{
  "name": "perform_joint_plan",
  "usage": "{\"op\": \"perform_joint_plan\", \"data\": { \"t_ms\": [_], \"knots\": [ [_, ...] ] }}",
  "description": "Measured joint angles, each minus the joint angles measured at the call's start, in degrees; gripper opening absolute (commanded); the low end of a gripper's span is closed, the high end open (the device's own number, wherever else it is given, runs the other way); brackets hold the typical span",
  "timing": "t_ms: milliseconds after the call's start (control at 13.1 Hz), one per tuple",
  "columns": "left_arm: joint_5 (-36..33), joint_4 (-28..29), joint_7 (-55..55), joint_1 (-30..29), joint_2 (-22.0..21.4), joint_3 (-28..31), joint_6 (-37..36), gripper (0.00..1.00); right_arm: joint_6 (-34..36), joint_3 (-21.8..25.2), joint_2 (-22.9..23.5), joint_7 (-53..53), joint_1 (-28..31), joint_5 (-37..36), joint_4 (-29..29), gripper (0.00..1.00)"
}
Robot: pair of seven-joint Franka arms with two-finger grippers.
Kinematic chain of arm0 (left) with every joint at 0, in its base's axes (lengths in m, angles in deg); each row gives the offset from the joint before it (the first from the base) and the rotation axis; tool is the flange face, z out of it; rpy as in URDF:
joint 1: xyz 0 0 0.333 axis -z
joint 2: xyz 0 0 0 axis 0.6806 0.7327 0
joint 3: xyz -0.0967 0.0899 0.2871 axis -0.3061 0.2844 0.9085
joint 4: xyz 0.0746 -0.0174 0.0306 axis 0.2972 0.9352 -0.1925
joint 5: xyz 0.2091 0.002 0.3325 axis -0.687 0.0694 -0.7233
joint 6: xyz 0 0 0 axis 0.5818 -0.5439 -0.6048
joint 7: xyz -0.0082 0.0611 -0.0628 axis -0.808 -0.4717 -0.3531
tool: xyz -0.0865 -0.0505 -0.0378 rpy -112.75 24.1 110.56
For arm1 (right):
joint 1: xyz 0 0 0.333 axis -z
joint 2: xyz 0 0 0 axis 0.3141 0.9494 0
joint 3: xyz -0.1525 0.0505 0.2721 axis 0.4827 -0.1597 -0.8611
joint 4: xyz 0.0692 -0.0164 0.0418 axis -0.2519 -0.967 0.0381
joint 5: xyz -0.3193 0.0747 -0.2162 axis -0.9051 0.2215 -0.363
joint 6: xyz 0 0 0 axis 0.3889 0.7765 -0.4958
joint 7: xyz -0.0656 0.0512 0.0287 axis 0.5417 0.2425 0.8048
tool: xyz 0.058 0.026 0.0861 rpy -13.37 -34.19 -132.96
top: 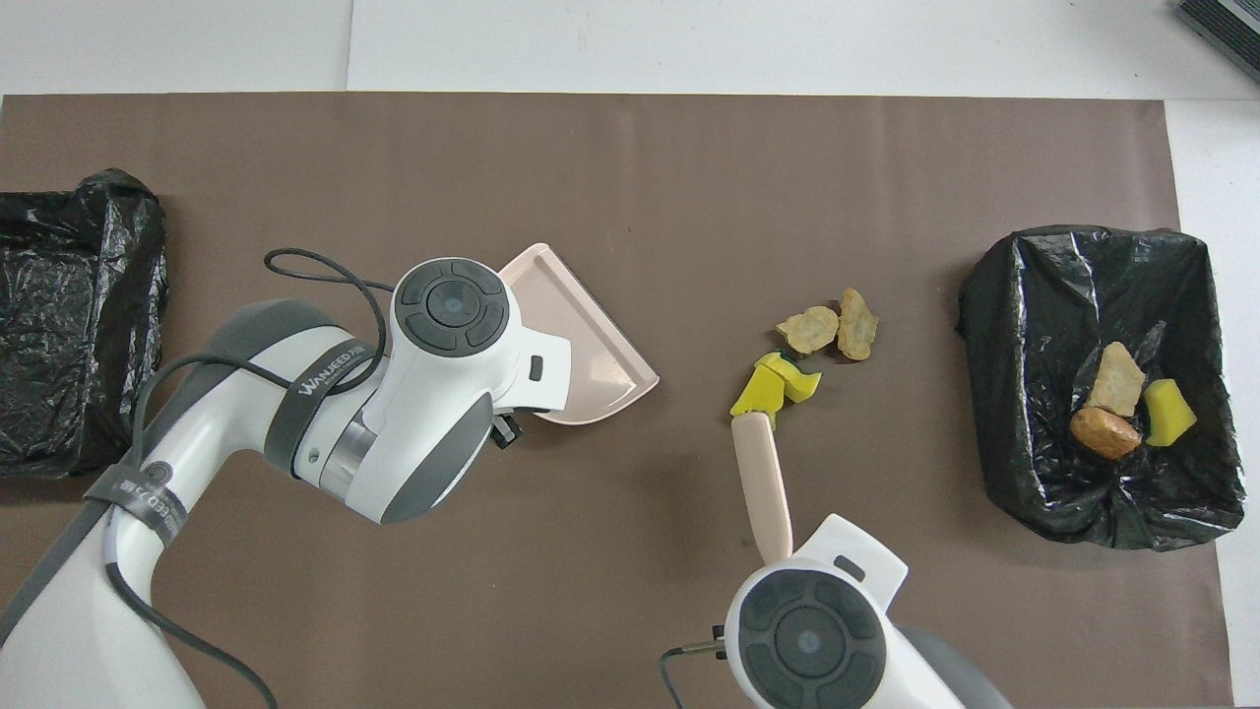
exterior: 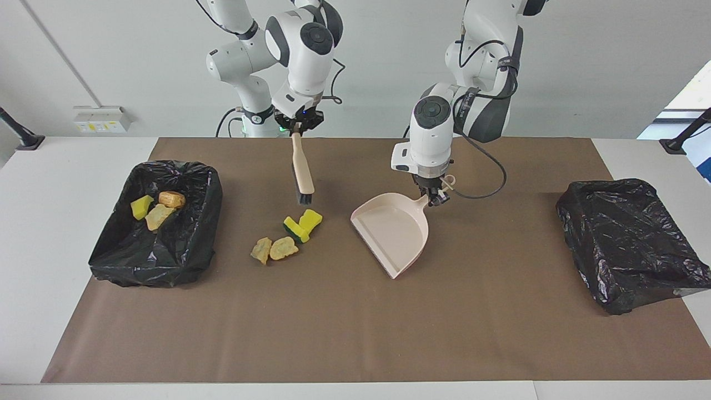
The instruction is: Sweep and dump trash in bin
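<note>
At the frame's left, a black-lined bin (exterior: 155, 222) holds three pieces. At centre, the left gripper (exterior: 436, 194) has its jaws clamped on the dustpan (exterior: 393, 233); the right gripper (exterior: 297, 123) grips the brush (exterior: 303, 178) over four loose trash pieces (exterior: 286, 233). These look light and soft: best swept, not pinched.

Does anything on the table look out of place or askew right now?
Four bits of trash lie loose on the brown mat, outside the bin that holds three others. The dustpan sits skewed, its mouth turned toward them.
</note>
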Motion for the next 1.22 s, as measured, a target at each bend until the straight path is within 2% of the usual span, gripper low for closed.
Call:
{"op": "perform_joint_plan", "data": {
  "t_ms": [228,456,837,1065,1217],
  "knots": [
    [-1.80,0.39,1.41,2.97,-0.05,-0.71,-0.39,0.00,-2.80,-0.02,4.67,-6.17,6.38,-9.52,1.86,0.00],
    [-1.92,1.98,1.45,5.19,-0.30,-0.85,-0.09,0.00,-5.48,0.09,7.25,-11.54,12.51,-11.99,3.43,0.00],
    [-1.93,4.24,-1.78,6.39,-1.75,-0.89,0.58,0.00,-6.76,-0.04,14.79,-10.46,14.45,-12.52,7.42,0.00],
    [-1.93,6.21,-2.51,6.79,-2.97,-0.91,0.90,0.00,-7.69,-0.05,16.04,-8.12,15.34,-12.18,6.18,0.00],
    [-1.93,7.46,-2.52,6.83,-3.71,-0.92,0.91,0.00,-8.85,-0.33,16.35,-6.90,15.26,-8.64,4.90,0.00]
  ]
}}
